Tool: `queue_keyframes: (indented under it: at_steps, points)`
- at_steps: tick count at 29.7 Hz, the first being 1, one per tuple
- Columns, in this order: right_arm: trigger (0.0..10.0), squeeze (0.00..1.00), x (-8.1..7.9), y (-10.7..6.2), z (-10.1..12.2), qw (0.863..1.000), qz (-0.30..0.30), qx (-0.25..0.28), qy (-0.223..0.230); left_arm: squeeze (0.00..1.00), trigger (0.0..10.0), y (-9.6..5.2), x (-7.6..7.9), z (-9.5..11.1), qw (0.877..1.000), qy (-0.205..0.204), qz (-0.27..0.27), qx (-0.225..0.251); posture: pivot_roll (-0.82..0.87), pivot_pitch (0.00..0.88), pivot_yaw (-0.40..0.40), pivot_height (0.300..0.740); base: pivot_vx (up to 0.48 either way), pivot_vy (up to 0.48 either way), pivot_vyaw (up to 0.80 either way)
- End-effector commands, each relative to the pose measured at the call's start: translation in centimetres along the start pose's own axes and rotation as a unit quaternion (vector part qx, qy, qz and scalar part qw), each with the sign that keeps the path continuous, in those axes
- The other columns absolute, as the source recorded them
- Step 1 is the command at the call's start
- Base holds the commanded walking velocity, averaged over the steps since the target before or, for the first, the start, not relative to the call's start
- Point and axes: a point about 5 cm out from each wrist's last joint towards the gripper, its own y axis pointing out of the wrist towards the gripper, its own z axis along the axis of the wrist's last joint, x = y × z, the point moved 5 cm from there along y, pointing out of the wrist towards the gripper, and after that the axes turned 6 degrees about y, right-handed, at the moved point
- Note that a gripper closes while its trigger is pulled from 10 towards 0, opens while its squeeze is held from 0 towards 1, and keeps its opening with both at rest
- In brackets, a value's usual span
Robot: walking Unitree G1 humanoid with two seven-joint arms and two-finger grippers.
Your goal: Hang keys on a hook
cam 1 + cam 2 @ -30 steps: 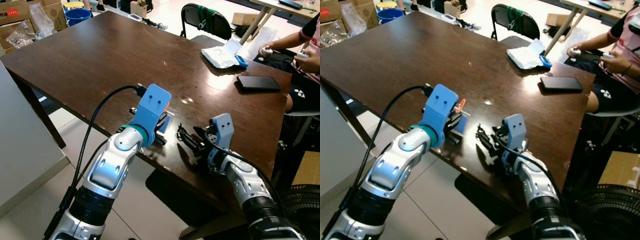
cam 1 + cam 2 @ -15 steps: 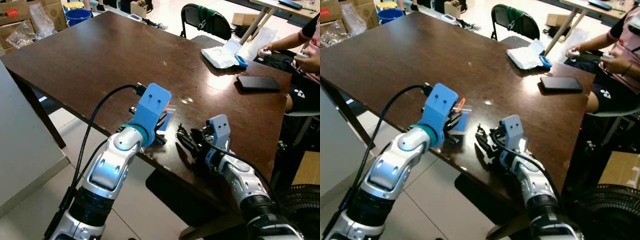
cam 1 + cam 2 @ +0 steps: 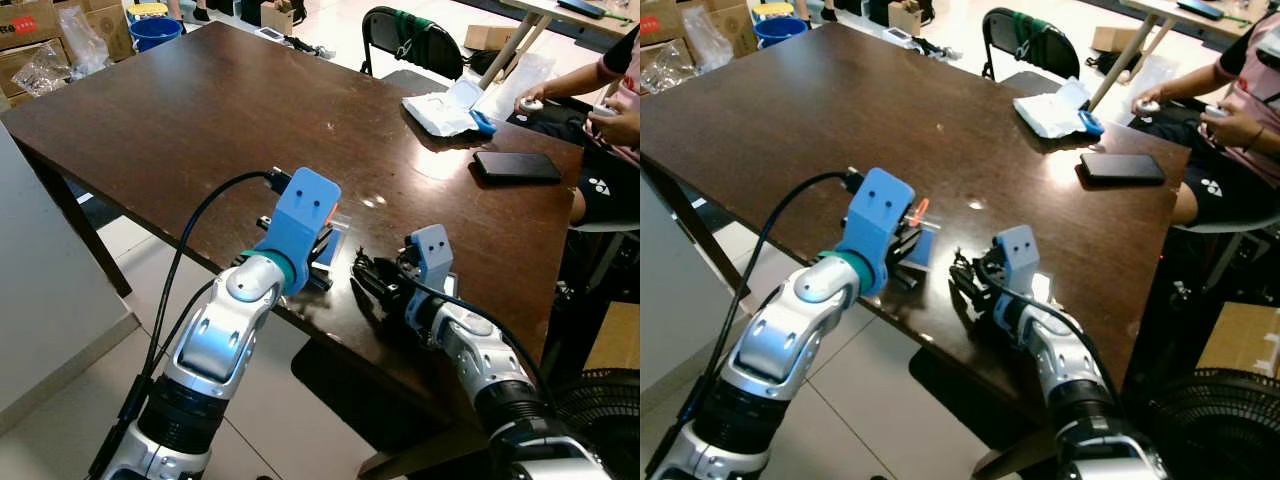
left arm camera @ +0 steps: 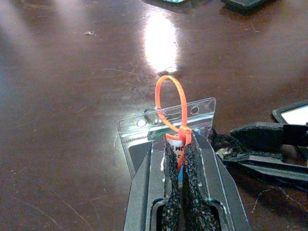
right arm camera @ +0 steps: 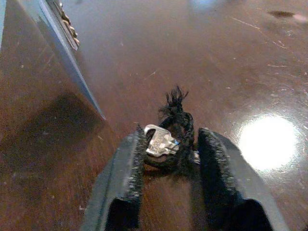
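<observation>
My left gripper (image 4: 177, 144) is shut on an orange zip-tie loop (image 4: 171, 101) threaded through a clear plastic card sleeve (image 4: 139, 130); it holds this just above the near edge of the dark wooden table (image 3: 200, 110). The sleeve (image 3: 920, 245) shows blue in the eye views. Just to its right, my right gripper (image 3: 372, 282) lies low on the table. Between its fingers (image 5: 130, 168) sit a silver clasp (image 5: 160, 142) and a tuft of black cord (image 5: 179, 115), touching both pads. The sleeve's edge (image 5: 72, 62) stands close ahead of the clasp.
A black phone (image 3: 515, 166) and a white bag with a blue item (image 3: 440, 112) lie at the table's far right. A person sits there holding controllers (image 3: 610, 100). A black chair (image 3: 415, 40) stands behind, a fan (image 3: 605, 410) at lower right, boxes and a blue bucket (image 3: 155, 30) at far left.
My right wrist has shifted a little to the left, toward the left gripper, with the clasp and cord staying between its fingers. The left arm has stayed still.
</observation>
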Motion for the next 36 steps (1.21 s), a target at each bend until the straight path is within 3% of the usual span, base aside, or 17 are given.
queue_keyframes:
  at_steps: [1, 12, 18, 20, 21, 23, 24, 25, 26, 27, 28, 30, 32, 36]
  points:
    - [0.0, 0.0, 0.4, -0.8, -2.6, 0.999, -0.006, -0.047, 0.008, 0.0, 10.0, -0.2, 0.3, -0.3, 1.0, -0.007, -0.006, -0.005, 0.09, 0.198, 0.071, 0.74, 0.0, 0.0, 0.0]
    - [0.0, 0.0, 0.8, -1.2, -2.3, 0.999, -0.011, -0.036, 0.01, 0.0, 10.0, -0.1, 0.4, -0.4, 1.0, -0.007, -0.007, -0.006, 0.08, 0.194, 0.075, 0.74, 0.0, 0.0, 0.0]
    - [0.0, 0.0, 0.1, -0.8, 0.6, 0.999, 0.007, 0.027, 0.023, 0.0, 10.0, -0.2, 0.3, -0.4, 1.0, -0.007, -0.007, -0.006, 0.09, 0.189, 0.076, 0.74, 0.0, 0.0, 0.0]
    - [0.0, 0.0, 0.1, -0.8, 0.6, 0.999, 0.007, 0.027, 0.023, 0.0, 10.0, -0.2, 0.3, -0.4, 1.0, -0.007, -0.007, -0.006, 0.09, 0.189, 0.076, 0.74, 0.0, 0.0, 0.0]
    - [0.0, 0.0, -0.3, -0.7, 2.0, 0.998, 0.017, 0.057, 0.032, 0.0, 10.0, -0.2, 0.3, -0.4, 1.0, -0.007, -0.006, -0.006, 0.09, 0.189, 0.076, 0.74, 0.0, 0.0, 0.0]
    - [0.0, 0.0, -0.3, -0.7, 2.0, 0.998, 0.017, 0.057, 0.032, 0.0, 10.0, -0.2, 0.3, -0.4, 1.0, -0.007, -0.006, -0.006, 0.09, 0.189, 0.076, 0.74, 0.0, 0.0, 0.0]
    - [0.0, 0.0, -0.9, -0.7, 4.1, 0.993, 0.03, 0.1, 0.047, 0.0, 10.0, -0.2, 0.2, -0.3, 1.0, -0.008, -0.004, -0.005, 0.08, 0.183, 0.075, 0.74, 0.0, 0.0, 0.0]
    - [0.0, 0.0, -0.9, -0.7, 4.1, 0.993, 0.03, 0.1, 0.047, 0.0, 10.0, -0.2, 0.2, -0.3, 1.0, -0.008, -0.004, -0.005, 0.08, 0.183, 0.075, 0.74, 0.0, 0.0, 0.0]
    - [6.9, 0.0, -1.5, -0.9, 6.3, 0.987, 0.045, 0.143, 0.057, 0.0, 10.0, -0.3, 0.0, -0.2, 1.0, -0.013, -0.001, -0.003, 0.08, 0.179, 0.074, 0.74, 0.0, 0.0, 0.0]
    - [6.9, 0.0, -1.5, -0.9, 6.3, 0.987, 0.045, 0.143, 0.057, 0.0, 10.0, -0.3, 0.0, -0.2, 1.0, -0.013, -0.001, -0.003, 0.08, 0.179, 0.074, 0.74, 0.0, 0.0, 0.0]
    - [10.0, 0.0, -1.9, -1.2, 7.9, 0.981, 0.053, 0.174, 0.061, 0.0, 10.0, -0.4, -0.3, -0.1, 1.0, -0.017, 0.002, -0.001, 0.08, 0.179, 0.074, 0.74, 0.0, 0.0, 0.0]
    - [10.0, 0.0, -1.9, -1.2, 7.9, 0.981, 0.053, 0.174, 0.061, 0.0, 10.0, -0.4, -0.3, -0.1, 1.0, -0.017, 0.002, -0.001, 0.08, 0.179, 0.074, 0.74, 0.0, 0.0, 0.0]
    - [10.0, 0.0, -2.6, -2.0, 10.0, 0.973, 0.063, 0.213, 0.061, 0.0, 10.0, -1.0, -1.3, 0.2, 1.0, -0.022, 0.016, 0.003, 0.08, 0.168, 0.072, 0.74, 0.0, 0.0, 0.0]
    - [10.0, 0.0, -2.9, -2.7, 10.3, 0.97, 0.063, 0.225, 0.062, 0.0, 10.0, -1.8, -2.3, 0.3, 0.999, -0.02, 0.03, 0.005, 0.08, 0.163, 0.071, 0.74, 0.0, 0.0, 0.0]
